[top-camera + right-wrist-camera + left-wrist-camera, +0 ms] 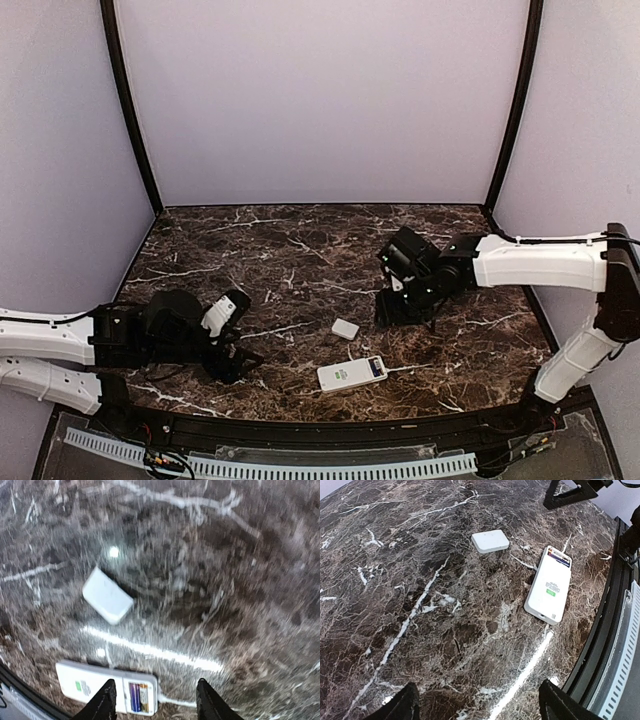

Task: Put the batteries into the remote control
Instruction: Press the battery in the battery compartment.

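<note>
One dark marble bench (pixel 300 250) holds everything. There are two arms: the left arm (pixel 50 340) comes in at the near-left corner and the right arm (pixel 540 262) comes in from the right edge. The left tool (pixel 481 706) sits low by the near-left corner, with its two fingers spread wide and holding nothing. The right tool (pixel 156 702) hangs right of the middle, with its fingers apart too. One white remote control (pixel 352 373) lies flat close to the near edge, between the tools. One small white cover (pixel 345 329) lies just beyond it, not touching. Bare marble runs from there to the far edge. The batteries are in the remote's open compartment.
</note>
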Robot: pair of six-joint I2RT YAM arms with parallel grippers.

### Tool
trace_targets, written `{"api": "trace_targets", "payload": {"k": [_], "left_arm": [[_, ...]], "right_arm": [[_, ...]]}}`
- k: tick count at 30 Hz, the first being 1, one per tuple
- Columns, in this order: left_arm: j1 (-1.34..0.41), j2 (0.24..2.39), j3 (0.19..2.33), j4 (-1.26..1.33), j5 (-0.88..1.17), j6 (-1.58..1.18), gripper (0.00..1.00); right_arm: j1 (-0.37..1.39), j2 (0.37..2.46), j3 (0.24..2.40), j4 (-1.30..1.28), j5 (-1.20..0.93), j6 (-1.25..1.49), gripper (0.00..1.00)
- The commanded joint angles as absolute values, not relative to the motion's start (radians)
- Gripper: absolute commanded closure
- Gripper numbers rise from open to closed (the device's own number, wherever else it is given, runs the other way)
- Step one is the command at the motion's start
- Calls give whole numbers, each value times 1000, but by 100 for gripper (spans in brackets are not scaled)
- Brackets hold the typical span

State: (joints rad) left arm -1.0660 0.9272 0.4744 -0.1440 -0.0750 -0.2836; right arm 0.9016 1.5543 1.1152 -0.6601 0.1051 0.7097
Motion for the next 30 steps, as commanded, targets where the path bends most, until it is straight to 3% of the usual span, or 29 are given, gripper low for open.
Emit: {"api": "trace_targets", "payload": {"k": [1, 8, 15, 30], "left_arm": [[-1137, 994, 454, -7, -150, -241, 19], [-1234, 1265, 500, 116, -180, -123, 19], [-1235, 1488, 561, 208, -89, -112, 35], [-1235, 1623, 611, 265, -55, -57, 48]], "right_arm": [[923, 1473, 986, -698, -132, 781, 51], [923, 1391, 805, -548, -283, 762, 57], [913, 1480, 790, -476, -356, 676, 60], [893, 1575, 810, -430, -351, 614, 64]]}}
